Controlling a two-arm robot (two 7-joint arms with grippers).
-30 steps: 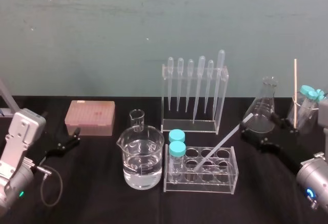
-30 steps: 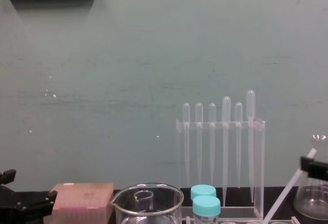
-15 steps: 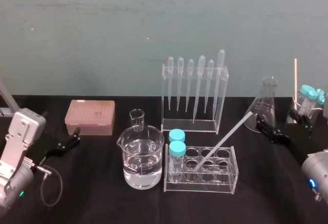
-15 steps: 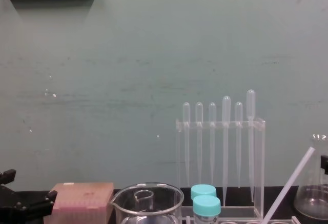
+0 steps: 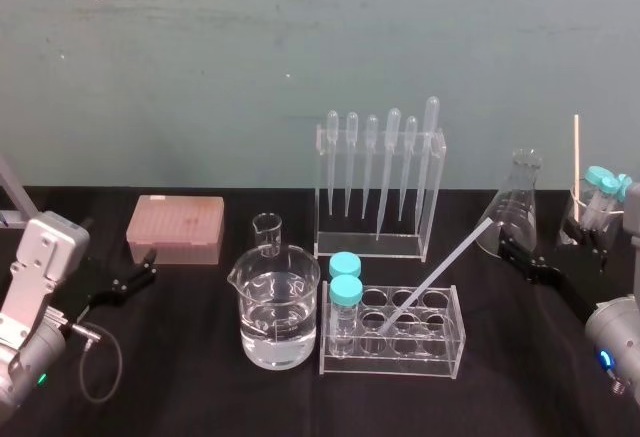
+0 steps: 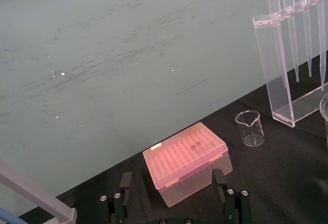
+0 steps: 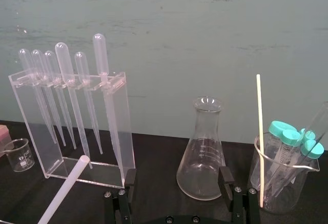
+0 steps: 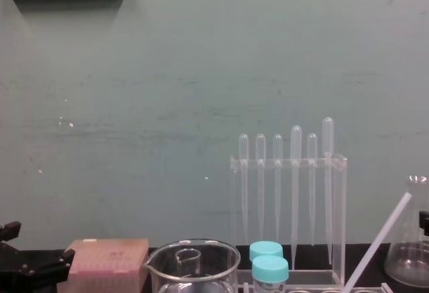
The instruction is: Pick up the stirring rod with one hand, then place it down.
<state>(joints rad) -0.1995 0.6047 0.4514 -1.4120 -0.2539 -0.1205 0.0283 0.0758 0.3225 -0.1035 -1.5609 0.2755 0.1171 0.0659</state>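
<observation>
Although the stirring rod point(image 5: 438, 275) was close to the right gripper point(image 5: 515, 254), it was not held by it. It leaned at a slant, with its lower end inside a hole of the tube rack point(image 5: 440, 357), down and to the left of that gripper. Its upper end came up just beside the gripper's left side, apart from the fingers. The two fingers of the right gripper stood wide apart with nothing between them. In the right wrist view the flask point(image 7: 201, 152) stood on the table ahead of them.

Behind the rod, farther from the gripper, was the pipette stand point(image 5: 378, 182), and beyond the tube rack was the beaker of water point(image 5: 250, 282). On the gripper's other side, a beaker with capped tubes point(image 5: 575, 227) stood near. The left gripper point(image 5: 148, 265) rested far across the table, near a pink box point(image 5: 175, 229), and its fingers were also apart.

I judge that the rod was set down and free. From these pictures I cannot tell if the lift and the putting down were both finished, or if the grasp was yet to come. If they were finished, only the arm's way back remained.
</observation>
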